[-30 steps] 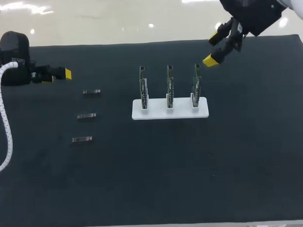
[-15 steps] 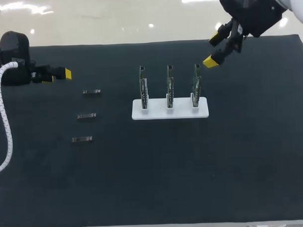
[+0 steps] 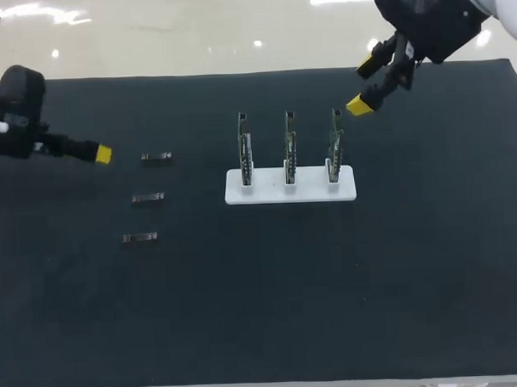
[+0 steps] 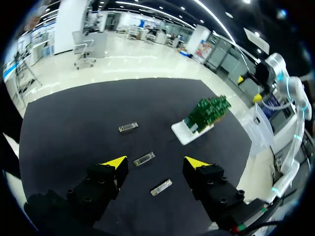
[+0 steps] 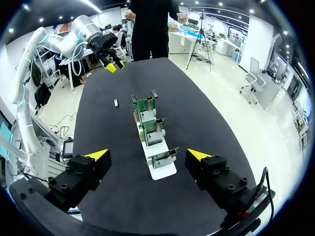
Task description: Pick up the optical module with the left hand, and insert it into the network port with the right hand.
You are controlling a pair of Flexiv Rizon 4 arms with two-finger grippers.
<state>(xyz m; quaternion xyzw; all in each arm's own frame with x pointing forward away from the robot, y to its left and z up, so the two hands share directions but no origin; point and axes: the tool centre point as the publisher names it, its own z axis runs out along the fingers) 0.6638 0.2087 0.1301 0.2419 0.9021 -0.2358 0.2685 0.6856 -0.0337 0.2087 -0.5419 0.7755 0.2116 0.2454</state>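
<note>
Your left gripper hangs over the 9 o'clock side of the black table, its fingers released and gripping nothing. In the left wrist view this left gripper shows both yellow tips well apart. The three optical modules lie flat on the table there, two showing in the gap between the fingers and the third further ahead; none is touched. From the head view, the far module sits at the gripper's 3 o'clock, near it but clear of it. The middle module and the near module follow toward 6 o'clock, each apart from the next. At the modules' 3 o'clock, well apart from them, the white base rests mid-table. It carries three green circuit boards standing upright in a row; the ports on them are too small for you to make out. Your right gripper is held at about 1 o'clock of the rightmost board, off it, fingers spread and empty. In the right wrist view the right gripper has the white base lying ahead between its open tips. The circuit boards run away from it toward 12 o'clock, and the left gripper shows beyond the table's far end.
</note>
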